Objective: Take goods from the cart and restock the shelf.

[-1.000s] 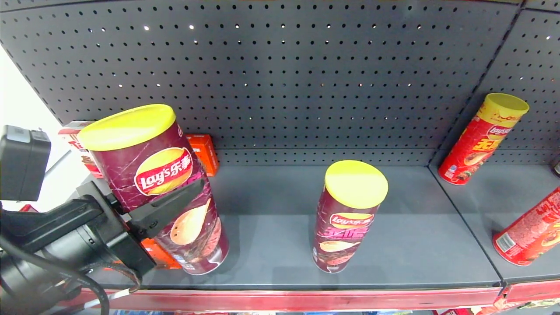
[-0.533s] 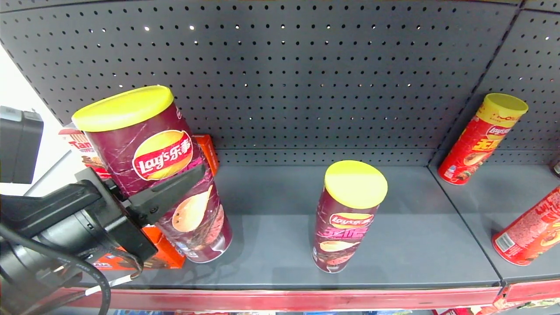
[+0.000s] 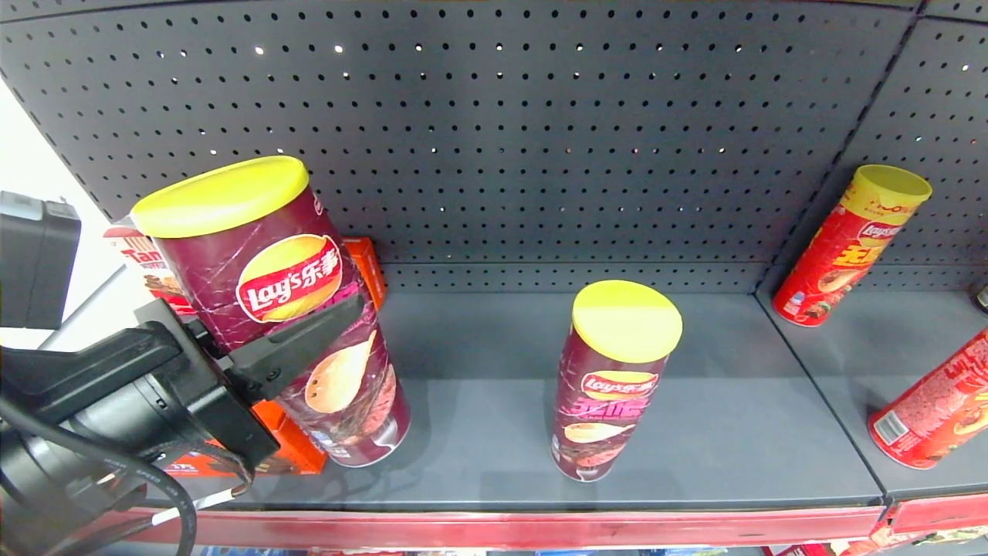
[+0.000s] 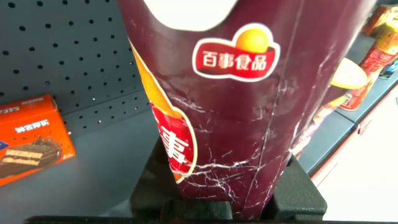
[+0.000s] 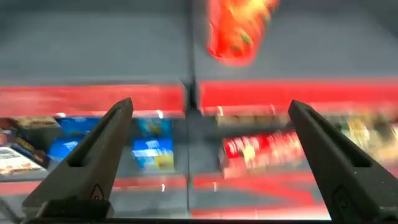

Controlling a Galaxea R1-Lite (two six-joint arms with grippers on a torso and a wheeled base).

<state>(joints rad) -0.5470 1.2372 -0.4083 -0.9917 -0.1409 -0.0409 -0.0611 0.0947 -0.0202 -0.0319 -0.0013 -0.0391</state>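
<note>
- Your left gripper [image 3: 297, 347] is clamping the maroon chips can [image 3: 262, 278] around its middle, jaws spread just to the can's width. The wrist cam is showing the can [image 4: 236, 112] wedged right in the gripper [image 4: 227, 202].
- That can is hanging out over the shelf [image 3: 733, 417] near its front left corner. It's tilting, with the yellow lid leaning away to the left. Honestly can't tell if its base is touching the shelf board or floating just above it.
- A second maroon can [image 3: 610, 386] is standing upright around the middle of the shelf, closer to the front edge and well apart from the held one.
- Orange boxes are sitting at the left end: one [image 3: 369, 266] by the back edge against the pegboard [image 3: 540, 154], another [image 3: 285, 448] at the front left corner just beside the held can's base.
- Over in the right bay, a red can [image 3: 849, 247] is standing by the back edge, and another red can [image 3: 934, 413] is sitting tilted nearer the front.
- Your right gripper [image 5: 205, 162] is sitting wide open with nothing between its fingers, down below the shelf's red front strip [image 5: 93, 99]. A blurry red can [image 5: 239, 28] is showing up above it.
</note>
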